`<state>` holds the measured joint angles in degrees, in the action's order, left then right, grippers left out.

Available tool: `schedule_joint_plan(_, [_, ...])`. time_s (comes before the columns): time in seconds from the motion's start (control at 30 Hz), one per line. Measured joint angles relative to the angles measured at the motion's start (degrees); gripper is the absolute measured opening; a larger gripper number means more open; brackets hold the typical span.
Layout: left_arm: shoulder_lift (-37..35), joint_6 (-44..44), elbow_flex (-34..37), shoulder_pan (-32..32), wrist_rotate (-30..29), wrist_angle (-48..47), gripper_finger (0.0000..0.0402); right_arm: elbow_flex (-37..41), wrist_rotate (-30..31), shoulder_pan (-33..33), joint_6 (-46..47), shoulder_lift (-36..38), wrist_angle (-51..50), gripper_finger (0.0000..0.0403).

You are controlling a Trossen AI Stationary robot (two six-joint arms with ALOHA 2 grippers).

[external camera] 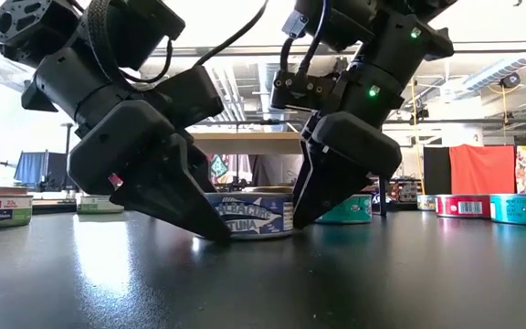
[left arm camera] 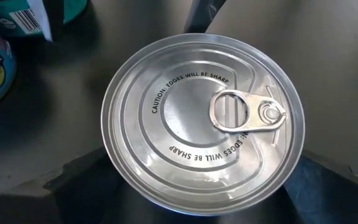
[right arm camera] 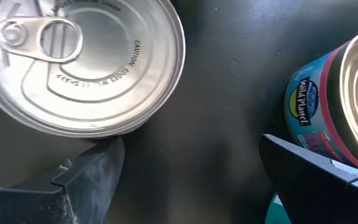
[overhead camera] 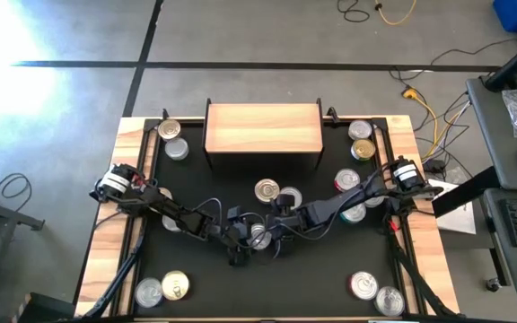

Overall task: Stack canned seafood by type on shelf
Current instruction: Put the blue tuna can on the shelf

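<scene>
A tuna can with a silver pull-tab lid stands flat on the black table, near its middle. My left gripper is open and slants down over it, one finger on each side of the can. My right gripper is open just to the can's right. Its one finger stands beside the silver can, the other by a teal Wild Planet can. Nothing lies between the right fingers. The light-wood shelf stands at the far edge with a bare top. My left gripper straddles the tuna can's rim from the table's left, slanting down; whether its fingers touch the wall I cannot tell. My right gripper has one fingertip right at the same can's side; whether it touches I cannot tell.
Two more cans stand just beyond the grippers. Pairs of cans sit at the far left, far right, near left and near right. Cables lie on the floor beyond the table.
</scene>
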<state>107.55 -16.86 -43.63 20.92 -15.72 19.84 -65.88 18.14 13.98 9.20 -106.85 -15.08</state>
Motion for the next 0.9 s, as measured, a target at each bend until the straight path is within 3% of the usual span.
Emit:
schedule_joint_plan(0.67, [0.18, -1.66, -1.72, 0.22, -0.72, -2.67, 0.0399, 0.82, -0.51, 0.06, -2.39, 0.09, -0.28, 0.0364])
schedule_joint_plan(0.9, [0.2, -2.28, -1.72, 0.74, -1.7, -2.74, 0.0382, 0.78, -0.54, 0.1, -2.38, 0.09, -0.41, 0.0364])
